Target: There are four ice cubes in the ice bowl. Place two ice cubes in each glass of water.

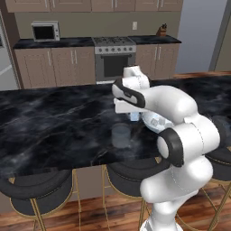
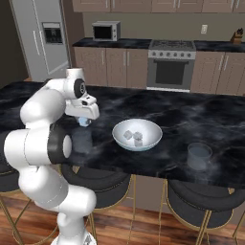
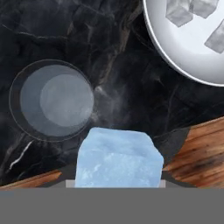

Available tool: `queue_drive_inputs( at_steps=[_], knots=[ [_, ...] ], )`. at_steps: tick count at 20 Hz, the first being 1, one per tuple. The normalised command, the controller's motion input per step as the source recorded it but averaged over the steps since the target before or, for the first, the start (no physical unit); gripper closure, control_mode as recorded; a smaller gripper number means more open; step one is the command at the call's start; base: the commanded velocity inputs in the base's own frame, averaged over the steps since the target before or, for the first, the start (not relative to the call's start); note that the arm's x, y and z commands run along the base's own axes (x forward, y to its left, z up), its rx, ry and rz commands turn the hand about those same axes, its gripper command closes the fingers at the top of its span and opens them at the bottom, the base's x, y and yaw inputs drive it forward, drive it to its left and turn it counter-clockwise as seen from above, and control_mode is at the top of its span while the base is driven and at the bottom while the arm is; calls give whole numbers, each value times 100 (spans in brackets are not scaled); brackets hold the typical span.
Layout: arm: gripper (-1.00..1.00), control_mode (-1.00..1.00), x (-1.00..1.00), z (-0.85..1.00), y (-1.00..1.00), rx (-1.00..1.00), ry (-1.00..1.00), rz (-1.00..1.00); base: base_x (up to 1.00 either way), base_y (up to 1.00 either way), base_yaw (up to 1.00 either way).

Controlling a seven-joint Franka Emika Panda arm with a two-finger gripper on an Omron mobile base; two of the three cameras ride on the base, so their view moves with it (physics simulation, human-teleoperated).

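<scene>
Pale blue ice cube (image 3: pixel 119 158) sits pinched in the gripper (image 2: pixel 84 120), carried above the black marble surface (image 1: pixel 54 122); three ice cubes (image 3: pixel 192 11) lie in the ice bowl (image 2: pixel 137 135), right of the gripper; the nearest glass of water (image 3: pixel 52 99) stands just off from under the held cube, the other glass (image 2: pixel 199 156) well apart at the right; judged mid-carry; next the cube must be centred over that glass, then released.
</scene>
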Motion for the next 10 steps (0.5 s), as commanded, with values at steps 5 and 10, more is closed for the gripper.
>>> queue_drive_inputs(
  at_steps=[5, 10],
  knots=[
    [100, -100, 3, 1, 44, 5, -3, 0, 0, 0, 0],
    [100, -100, 40, -1, 20, 9, -14, -1, 0, 0, 0]
  ],
)
